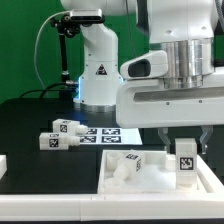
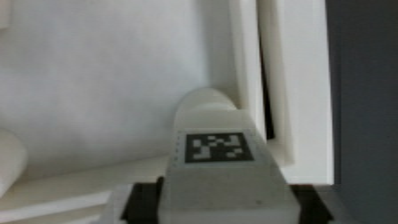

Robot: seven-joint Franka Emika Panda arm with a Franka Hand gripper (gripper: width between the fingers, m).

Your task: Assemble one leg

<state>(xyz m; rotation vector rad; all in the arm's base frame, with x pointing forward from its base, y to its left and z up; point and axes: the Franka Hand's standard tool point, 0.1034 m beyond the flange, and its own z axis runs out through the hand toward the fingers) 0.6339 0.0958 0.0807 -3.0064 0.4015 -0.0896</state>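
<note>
My gripper (image 1: 184,148) is shut on a leg (image 1: 185,164), a small white post with a black-and-white tag, and holds it upright over the right part of the large white panel (image 1: 150,183). In the wrist view the held leg (image 2: 217,150) sits between the black fingers (image 2: 150,197), its tip pointing at the panel's surface (image 2: 107,90) close to the raised edge (image 2: 253,60). Whether the tip touches the panel is hidden. A second leg (image 1: 126,165) lies on the panel to the exterior view's left of the held one.
Two more legs (image 1: 68,127) (image 1: 54,141) lie on the black table at the exterior view's left. The marker board (image 1: 108,131) lies behind the panel, in front of the robot base (image 1: 96,70). A white part (image 1: 3,165) shows at the left edge.
</note>
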